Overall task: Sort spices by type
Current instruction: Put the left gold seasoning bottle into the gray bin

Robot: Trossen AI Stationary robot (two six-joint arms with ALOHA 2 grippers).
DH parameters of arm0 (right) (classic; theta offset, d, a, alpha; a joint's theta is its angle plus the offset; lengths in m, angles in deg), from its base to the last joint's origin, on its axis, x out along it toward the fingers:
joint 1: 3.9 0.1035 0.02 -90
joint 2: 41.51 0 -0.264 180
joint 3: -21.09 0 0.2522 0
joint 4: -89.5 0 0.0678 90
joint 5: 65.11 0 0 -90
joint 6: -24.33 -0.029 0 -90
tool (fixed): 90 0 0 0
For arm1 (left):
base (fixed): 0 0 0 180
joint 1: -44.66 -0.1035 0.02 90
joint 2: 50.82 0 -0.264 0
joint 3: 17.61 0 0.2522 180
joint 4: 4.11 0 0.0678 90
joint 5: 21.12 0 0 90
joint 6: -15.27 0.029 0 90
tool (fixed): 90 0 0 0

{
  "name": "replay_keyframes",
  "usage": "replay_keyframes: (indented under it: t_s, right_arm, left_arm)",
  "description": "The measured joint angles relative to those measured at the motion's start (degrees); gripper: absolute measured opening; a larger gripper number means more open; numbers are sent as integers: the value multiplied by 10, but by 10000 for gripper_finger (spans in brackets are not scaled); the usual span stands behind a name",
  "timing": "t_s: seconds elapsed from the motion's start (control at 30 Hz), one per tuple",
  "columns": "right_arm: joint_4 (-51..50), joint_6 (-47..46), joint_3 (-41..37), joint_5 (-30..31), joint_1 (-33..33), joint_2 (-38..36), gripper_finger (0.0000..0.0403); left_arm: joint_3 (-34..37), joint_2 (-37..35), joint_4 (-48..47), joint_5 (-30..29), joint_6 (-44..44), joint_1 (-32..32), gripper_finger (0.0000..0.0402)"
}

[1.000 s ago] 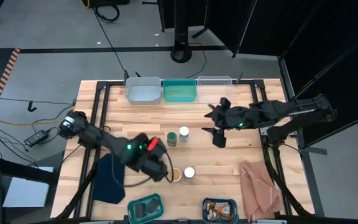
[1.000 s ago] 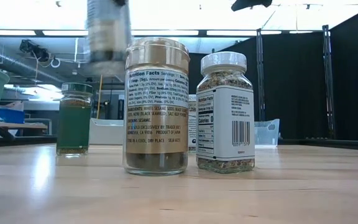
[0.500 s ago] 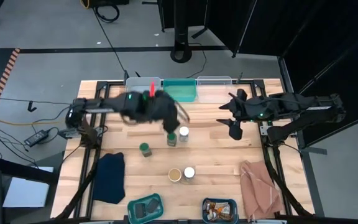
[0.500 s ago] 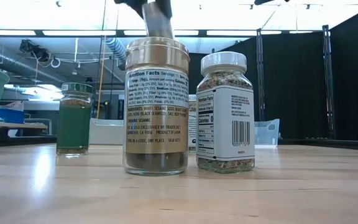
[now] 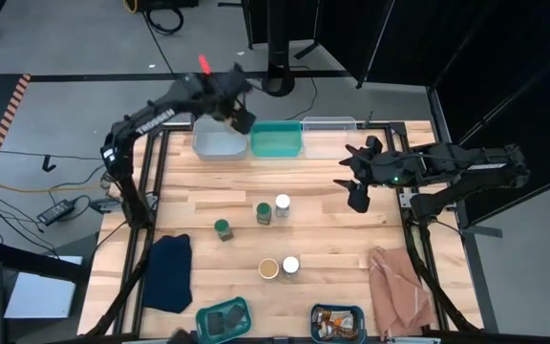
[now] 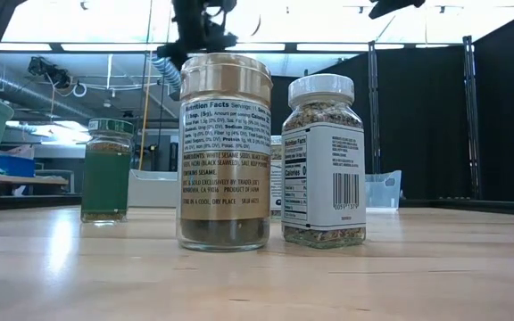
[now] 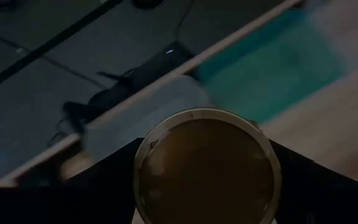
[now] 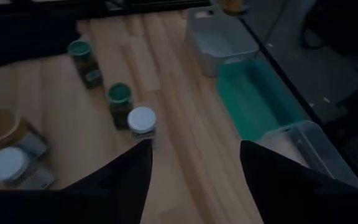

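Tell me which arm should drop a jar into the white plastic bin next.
Left. Its gripper is shut on a tan-topped round jar above the white plastic bin at the table's far edge. The right gripper hangs open and empty, farther off.

Grey concrete floor [image 5: 65,57] around the wooden desk [image 5: 208,182]. Black cables [image 5: 165,14] lie on the floor beyond the desk's far edge. Black curtain [image 5: 466,48] off the far right corner. Low view: ceiling light strips [image 6: 78,46], exposed ducting [image 6: 25,76], black curtain wall [image 6: 498,116] at right.
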Motion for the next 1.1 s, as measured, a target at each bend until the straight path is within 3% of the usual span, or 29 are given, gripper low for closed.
replay_keyframes:
  t_s: [0.33, 0.77, 1.1]
  right_arm:
    - [22, -38, 0, 21, -32, 19, 249]
    - [30, -56, 0, 20, -58, 49, 249]
    - [34, -56, 0, 18, -71, 66, 247]
  left_arm:
    - [68, -8, 49, 66, 95, -127, 275]
    - [345, -122, 235, 86, 111, -174, 275]
    - [437, -124, 308, 88, 135, -203, 275]
